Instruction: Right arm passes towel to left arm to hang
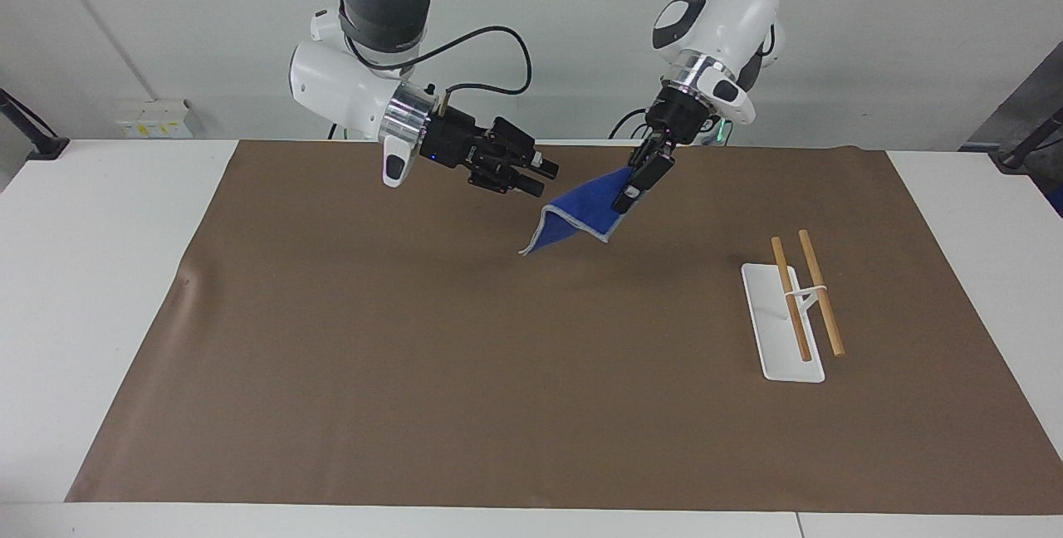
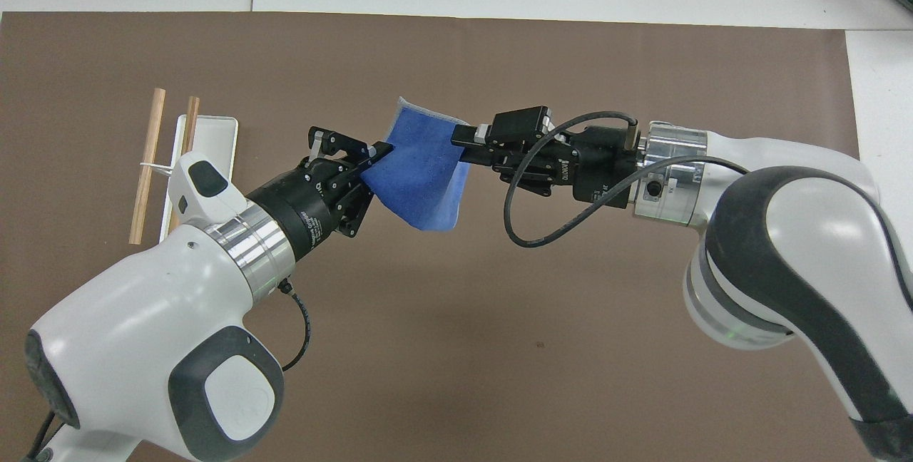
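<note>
Jaws of the left gripper (image 1: 624,193) are clamped on one corner of the towel (image 1: 577,210); jaws of the right gripper (image 1: 541,175) stand apart, clear of the cloth. Handover appears done. The towel hangs above the desk (image 1: 124,214). Remaining: carry it to the rack (image 1: 785,322), at 4 o'clock from it in the facing view, and drape it.

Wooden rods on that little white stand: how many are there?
2. Both wooden rods lie side by side on the white stand, toward the left arm's end of the table. Nothing appears to hide another.
</note>
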`<state>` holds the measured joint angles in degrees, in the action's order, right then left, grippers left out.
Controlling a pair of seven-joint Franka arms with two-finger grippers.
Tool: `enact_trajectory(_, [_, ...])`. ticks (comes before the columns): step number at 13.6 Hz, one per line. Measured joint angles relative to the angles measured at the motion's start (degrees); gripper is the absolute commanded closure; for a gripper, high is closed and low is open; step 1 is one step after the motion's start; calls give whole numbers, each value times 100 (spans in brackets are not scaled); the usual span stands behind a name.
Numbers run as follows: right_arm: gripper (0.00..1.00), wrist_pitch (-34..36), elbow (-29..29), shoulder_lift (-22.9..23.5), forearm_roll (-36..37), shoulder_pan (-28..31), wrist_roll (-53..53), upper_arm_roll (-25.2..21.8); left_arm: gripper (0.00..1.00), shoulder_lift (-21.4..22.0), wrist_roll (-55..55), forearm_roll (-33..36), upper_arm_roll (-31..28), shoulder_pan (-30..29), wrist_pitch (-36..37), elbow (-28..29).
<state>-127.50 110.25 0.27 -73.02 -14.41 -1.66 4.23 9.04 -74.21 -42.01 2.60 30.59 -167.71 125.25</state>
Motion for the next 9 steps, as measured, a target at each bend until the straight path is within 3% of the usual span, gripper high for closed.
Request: enact_trajectory(9, [0, -1, 41, 9, 4943, 596, 322, -36, 100, -104, 11, 1, -13, -279, -683, 3])
